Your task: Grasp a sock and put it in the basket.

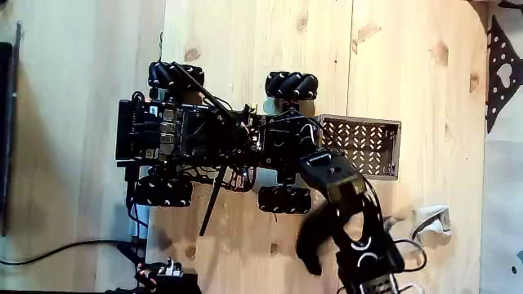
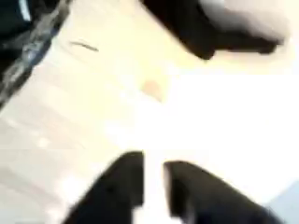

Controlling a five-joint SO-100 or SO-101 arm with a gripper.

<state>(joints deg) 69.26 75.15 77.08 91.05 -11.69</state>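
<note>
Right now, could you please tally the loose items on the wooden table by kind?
Fabric sock: 1, one cream-white sock
Brown lattice-walled plastic basket: 1
Total: 2

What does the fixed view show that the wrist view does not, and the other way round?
Fixed view: the wheeled base, the brown basket at its front, and a cream-white sock. Wrist view: very blurred, the hand close up, its two dark fingers with a narrow gap between them; whether they hold something I cannot tell. Both: the pale wooden table.
</note>
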